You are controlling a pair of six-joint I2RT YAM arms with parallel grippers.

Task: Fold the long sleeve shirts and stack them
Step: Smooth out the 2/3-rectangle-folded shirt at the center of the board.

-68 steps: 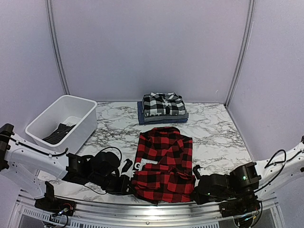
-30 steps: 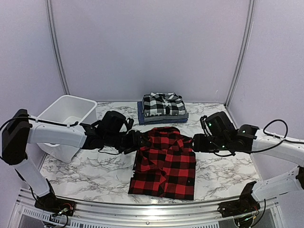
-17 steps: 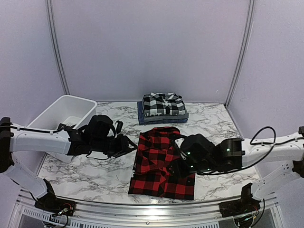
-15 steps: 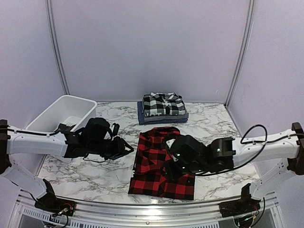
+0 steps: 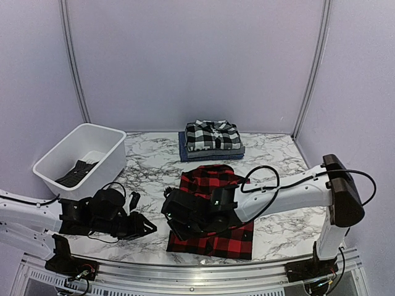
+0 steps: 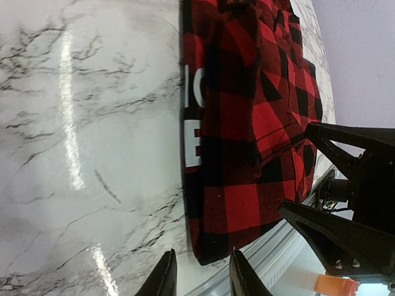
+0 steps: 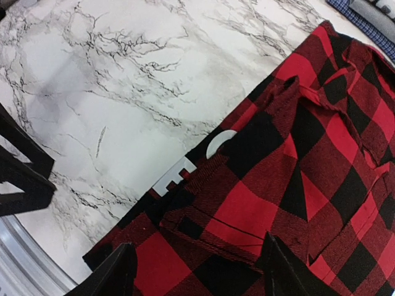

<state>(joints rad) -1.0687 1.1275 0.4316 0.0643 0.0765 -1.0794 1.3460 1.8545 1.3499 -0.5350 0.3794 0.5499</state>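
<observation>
White plastic tub, dark garment inside, red-and-black check shirt folded front centre on marble table, plaid shirt topping folded stack behind, right gripper spread empty above red shirt's left edge, left gripper slightly parted, empty

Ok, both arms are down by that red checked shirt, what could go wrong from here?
1. The right gripper hangs open over the layered edge of the red-and-black buffalo check shirt; closing there might catch only the top layer and undo the fold.
2. The left gripper sits close beside it, so the arms could collide.
3. The shirt's hem lies near the table front edge; a tug might drag it off.
</observation>
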